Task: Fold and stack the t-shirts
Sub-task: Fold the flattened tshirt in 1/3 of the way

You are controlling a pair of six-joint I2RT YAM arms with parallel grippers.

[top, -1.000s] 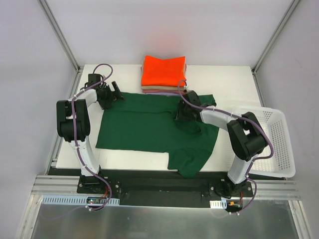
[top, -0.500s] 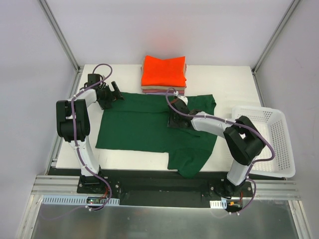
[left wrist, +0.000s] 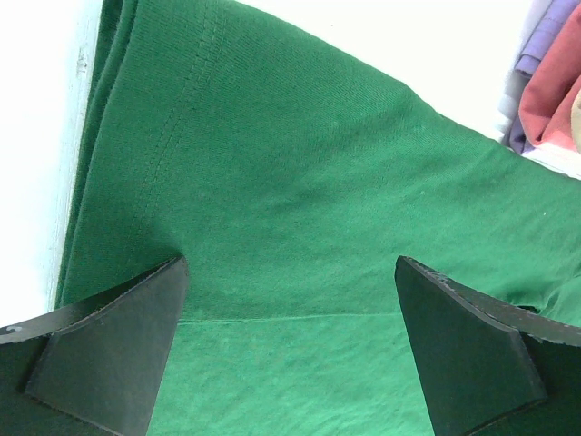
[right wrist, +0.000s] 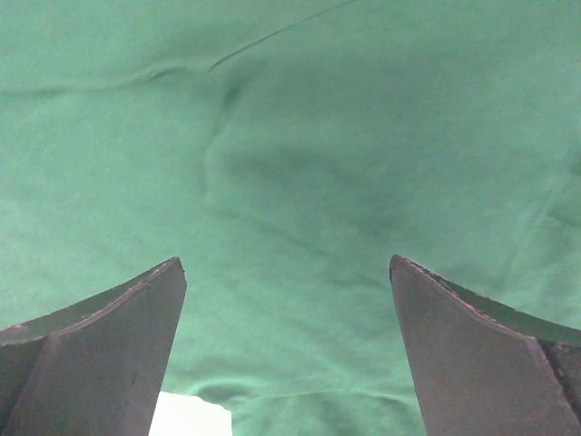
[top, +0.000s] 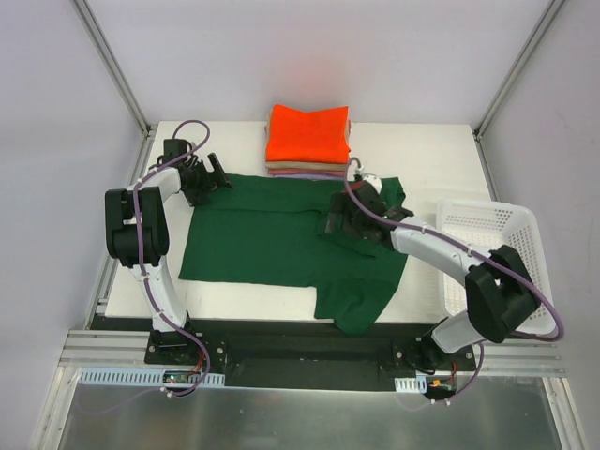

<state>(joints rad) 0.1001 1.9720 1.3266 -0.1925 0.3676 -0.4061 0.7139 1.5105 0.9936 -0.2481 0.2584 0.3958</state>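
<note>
Left gripper (left wrist: pixel 289 272) and right gripper (right wrist: pixel 285 268) gape wide (both empty) over the dark green t-shirt (top: pixel 272 239)

The dark green t-shirt (top: pixel 281 234) spread under me is plain, with no print. In my left wrist view its hem stitching is the same green. At the far edge of the white table (top: pixel 431 159), the folded stack is a bright orange tee (top: pixel 307 133) on top, a tan tee (top: pixel 291 168) beneath it, then a dusty pink tee, and a lilac tee (left wrist: pixel 536 36) lowest. The mesh basket (top: pixel 525 272) on the right is white, patterned with small holes. My left arm (top: pixel 155 272) and right arm (top: pixel 431 246) are white with black joints and purple cables (top: pixel 192 127). The fingers (left wrist: pixel 100 354) of my left gripper (left wrist: pixel 290 263) and those of my right gripper (right wrist: pixel 283 262) are matte black.
</note>
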